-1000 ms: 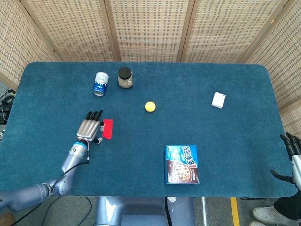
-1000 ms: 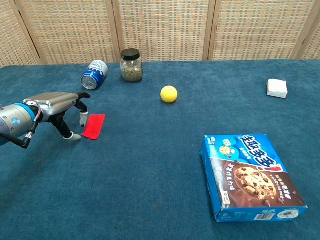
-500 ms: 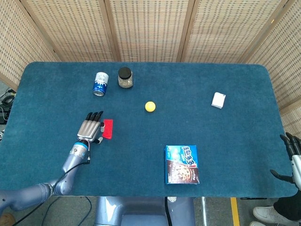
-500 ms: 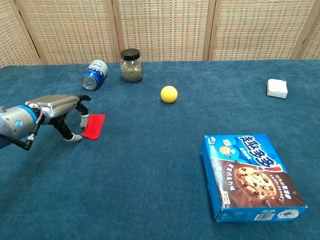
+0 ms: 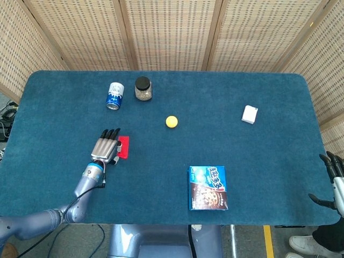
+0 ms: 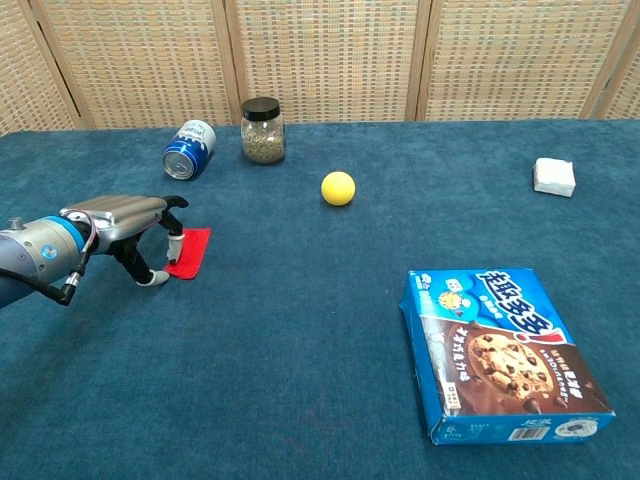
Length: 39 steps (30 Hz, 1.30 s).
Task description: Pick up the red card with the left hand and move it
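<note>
The red card (image 5: 123, 147) lies flat on the blue table (image 5: 215, 134), left of centre. My left hand (image 5: 106, 146) hovers palm down just left of it, fingers apart and bent downward. In the chest view the fingertips (image 6: 176, 238) hang over the left edge of the red card (image 6: 191, 250) and the thumb sits by its near corner. I cannot tell whether they touch it; the card is not lifted. My right hand (image 5: 334, 176) hangs off the table's right edge, fingers spread, holding nothing.
A blue can (image 5: 114, 95) lies on its side and a dark-lidded jar (image 5: 142, 88) stands behind the card. A yellow ball (image 5: 171, 121) rests mid-table, a white block (image 5: 249, 114) at the right, and a blue cookie box (image 5: 208, 187) near the front edge.
My left hand has slid a little to the right, so its fingers now overlap the card's left edge. The card and the right hand have not moved.
</note>
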### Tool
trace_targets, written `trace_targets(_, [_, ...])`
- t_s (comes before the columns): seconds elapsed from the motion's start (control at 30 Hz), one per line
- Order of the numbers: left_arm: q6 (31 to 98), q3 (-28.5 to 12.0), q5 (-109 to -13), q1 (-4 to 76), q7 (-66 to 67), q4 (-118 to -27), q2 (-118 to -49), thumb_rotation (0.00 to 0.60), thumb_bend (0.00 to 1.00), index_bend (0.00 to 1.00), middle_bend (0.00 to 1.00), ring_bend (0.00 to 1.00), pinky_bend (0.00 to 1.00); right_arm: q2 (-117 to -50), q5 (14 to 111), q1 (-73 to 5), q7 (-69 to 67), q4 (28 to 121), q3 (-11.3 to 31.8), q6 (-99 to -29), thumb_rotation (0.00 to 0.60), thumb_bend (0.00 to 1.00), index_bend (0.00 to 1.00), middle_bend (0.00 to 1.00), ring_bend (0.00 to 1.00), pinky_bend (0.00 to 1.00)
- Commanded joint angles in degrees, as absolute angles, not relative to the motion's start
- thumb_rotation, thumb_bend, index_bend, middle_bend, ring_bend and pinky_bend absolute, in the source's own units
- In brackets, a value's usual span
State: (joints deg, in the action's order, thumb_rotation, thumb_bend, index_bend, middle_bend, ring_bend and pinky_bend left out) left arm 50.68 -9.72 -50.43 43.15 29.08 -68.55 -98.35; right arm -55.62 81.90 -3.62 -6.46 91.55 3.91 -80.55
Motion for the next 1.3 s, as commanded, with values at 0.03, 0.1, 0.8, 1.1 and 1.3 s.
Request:
trace_targets(0.03, [50.7, -9.6, -50.0, 43.4, 29.8, -68.4, -98.6, 0.600, 0.40, 0.54, 0.00, 0.00, 0.00, -55.6, 81.9, -3.6, -6.5, 91.5, 3.9, -80.6, 0.600, 0.00, 0.06, 0.00, 0.00, 0.00])
trace_targets(0.1, [50.5, -9.4, -49.7, 43.6, 30.5, -68.4, -98.8, 0.600, 0.48, 0.54, 0.00, 0.00, 0.00, -55.5, 82.0, -3.6, -6.7, 91.5, 3.9, -80.6, 0.600, 0.00, 0.06, 0.00, 0.00, 0.00])
trace_targets(0.8, [51.1, -9.8, -48.6, 43.7, 29.9, -68.7, -99.2, 0.600, 0.52, 0.67, 0.00, 0.00, 0.00, -55.5, 82.2, -3.6, -7.2, 91.6, 3.8, -80.7, 0.600, 0.00, 0.07, 0.00, 0.00, 0.00])
trace_targets(1.1, [50.4, -12.7, -49.5, 45.2, 26.9, -66.5, -98.9, 0.600, 0.52, 0.69, 0.00, 0.00, 0.00, -55.5, 82.2, -3.7, -7.5, 91.4, 3.9, -80.6, 0.600, 0.00, 0.07, 0.00, 0.00, 0.00])
trace_targets(1.3, [47.2, -17.8, -47.9, 49.6, 24.8, -62.1, -98.7, 0.600, 0.52, 0.69, 0.00, 0.00, 0.00, -55.6, 81.7, -3.9, -7.4, 91.4, 4.2, -80.3, 0.600, 0.00, 0.07, 0.00, 0.00, 0.00])
